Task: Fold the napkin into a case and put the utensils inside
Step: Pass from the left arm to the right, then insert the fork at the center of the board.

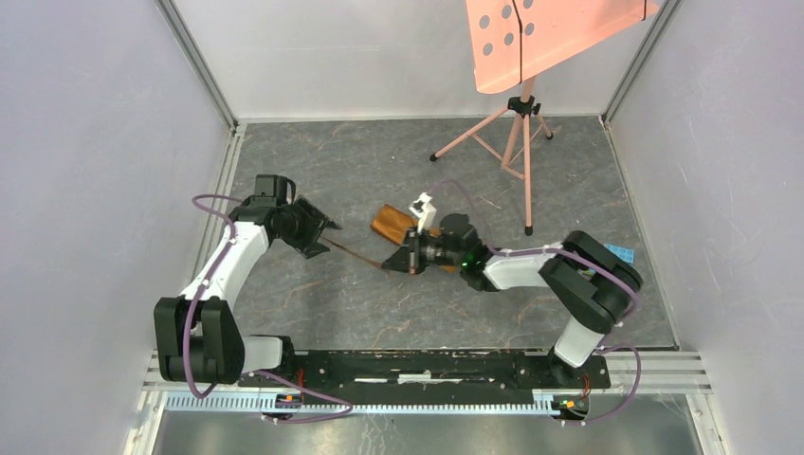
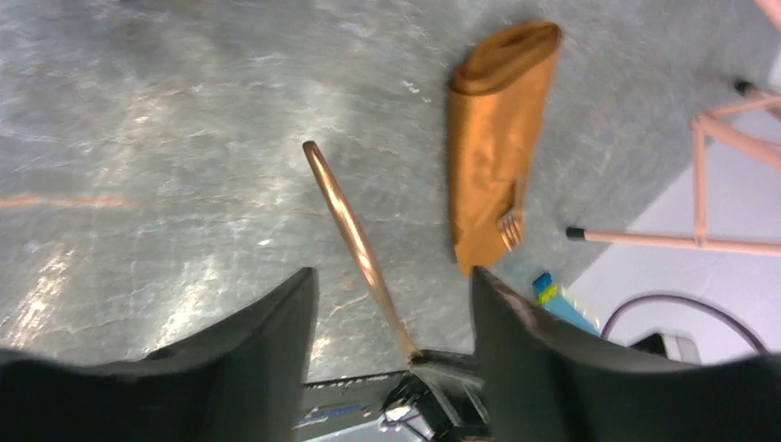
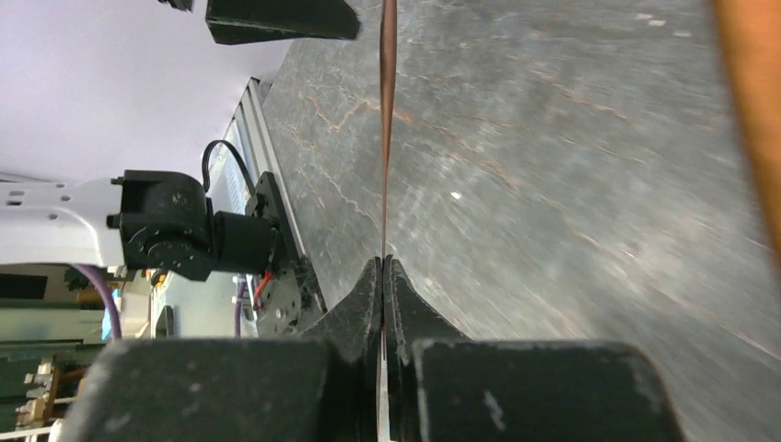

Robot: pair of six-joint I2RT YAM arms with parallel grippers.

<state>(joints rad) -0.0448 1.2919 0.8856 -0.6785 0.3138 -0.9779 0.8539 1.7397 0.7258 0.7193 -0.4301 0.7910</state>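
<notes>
left gripper [image 2: 394, 276]: fingers parted, clasping nothing, the rod running between them | utensil [image 2: 355, 235]: slender copper rod reaching from left gripper to right | right gripper [image 3: 382, 265]: pinched tight on the utensil's end | case [image 2: 488, 157]: folded flat on table [image 1: 379, 313], just behind right gripper, fork tines [image 2: 509, 226] poking out

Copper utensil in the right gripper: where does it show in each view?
Top view: copper utensil slants at centre, just left of the folded napkin.
Left wrist: rises from bottom centre, napkin to its right.
Right wrist: thin vertical line, top centre.
Shared landmark: the napkin, at the right edge there.
</notes>
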